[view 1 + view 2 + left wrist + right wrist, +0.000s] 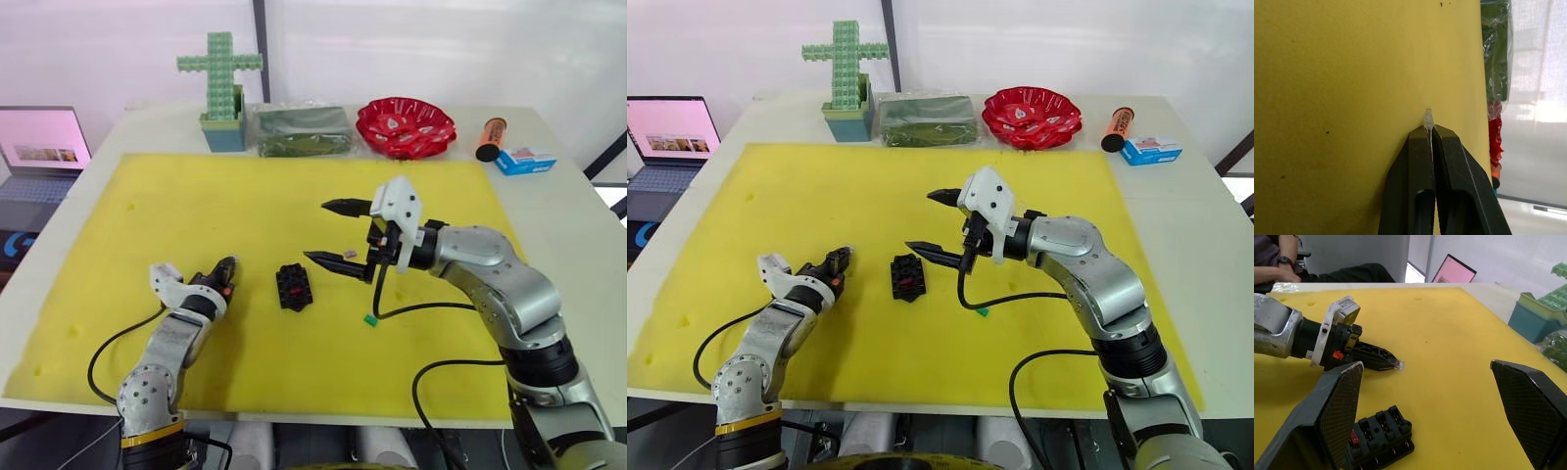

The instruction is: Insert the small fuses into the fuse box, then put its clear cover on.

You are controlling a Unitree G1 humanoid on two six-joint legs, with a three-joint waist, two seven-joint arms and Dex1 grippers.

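Note:
The black fuse box [294,286] lies on the yellow mat [196,206], with a red fuse [1354,439] seated in one of its slots. A green fuse [371,318] lies loose on the mat to its right. A small greyish fuse [350,255] sits by the lower finger of my right gripper [314,231], which hovers open and empty just right of the box. Left of the box, my left gripper [230,264] rests low on the mat. It is shut on a small clear fuse.
Along the far edge stand a green cross of blocks in a teal box [221,88], a clear bag of green stuff [299,130], a red bowl [405,125], an orange tube [490,138] and a blue-and-white carton [525,160]. A laptop [39,147] sits far left. A person [1283,254] sits beyond the table.

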